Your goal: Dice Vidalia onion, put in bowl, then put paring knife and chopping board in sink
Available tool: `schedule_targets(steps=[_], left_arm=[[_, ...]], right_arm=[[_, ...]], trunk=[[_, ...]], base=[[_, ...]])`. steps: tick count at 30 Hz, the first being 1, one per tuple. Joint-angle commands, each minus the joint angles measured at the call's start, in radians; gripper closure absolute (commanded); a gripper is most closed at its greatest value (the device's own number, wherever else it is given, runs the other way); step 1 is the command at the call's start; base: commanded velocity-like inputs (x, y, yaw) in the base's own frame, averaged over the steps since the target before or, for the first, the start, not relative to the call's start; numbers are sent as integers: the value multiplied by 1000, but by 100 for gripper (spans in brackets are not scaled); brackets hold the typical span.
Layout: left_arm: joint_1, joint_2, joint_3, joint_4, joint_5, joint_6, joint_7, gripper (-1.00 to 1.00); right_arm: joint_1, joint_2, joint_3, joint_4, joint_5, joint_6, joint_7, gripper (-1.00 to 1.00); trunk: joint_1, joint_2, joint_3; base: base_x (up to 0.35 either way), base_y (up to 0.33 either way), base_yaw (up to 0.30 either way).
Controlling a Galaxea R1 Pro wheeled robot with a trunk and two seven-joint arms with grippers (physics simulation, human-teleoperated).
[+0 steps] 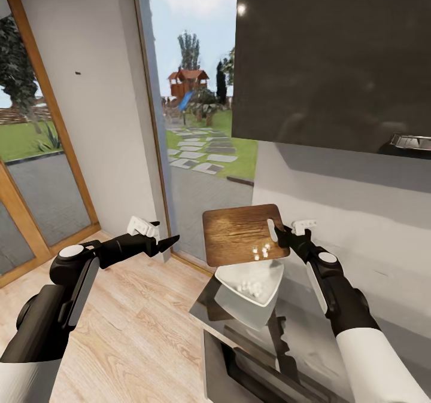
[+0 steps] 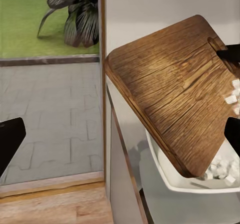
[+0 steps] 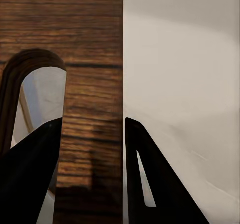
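Observation:
My right gripper (image 1: 280,233) is shut on the chopping board (image 1: 239,232) beside its slot handle and holds it tilted in the air over the white bowl (image 1: 272,277). In the right wrist view both fingers (image 3: 145,174) clamp the board's edge strip (image 3: 92,59). Small white onion dice (image 1: 261,251) cling to the board's lower end, and more dice (image 1: 249,287) lie in the bowl on the grey countertop (image 1: 287,343). The left wrist view has the board (image 2: 175,84) above the bowl (image 2: 170,176). My left gripper (image 1: 167,241) hangs open and empty over the floor. The paring knife is out of view.
A glossy dark upper cabinet (image 1: 335,56) hangs above the board. A tall glass pane (image 1: 191,122) opens on the garden behind it. A white part of my own gripper sits by my right wrist. Wood-plank floor (image 1: 137,319) lies left of the counter, and a dark rectangular recess (image 1: 239,367) sits nearest me.

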Motion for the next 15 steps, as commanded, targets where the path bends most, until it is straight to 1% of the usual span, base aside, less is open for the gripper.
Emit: schedule_targets(steps=[1,4,9,15], left_arm=[[-1,1,-1,-1,4,7,0,-100],[-1,1,-1,0,4,7,0,-100],[-1,1,-1,-1,4,7,0,-100],[-1,1,-1,-1,4,7,0,-100]], right_arm=[[-1,0,-2,-2,9,5,8,100],[-2,0,-2,-2,9,3,8,100],[-2,0,-2,-2,9,-51,8,100],[-2,1,-2,-2,10,-59,8,100]], trunk=[[1,-2,-2],[1,-2,-2],[1,-2,-2],[1,-2,-2]], base=[[0,0,0],[0,0,0],[0,0,0],[0,0,0]])
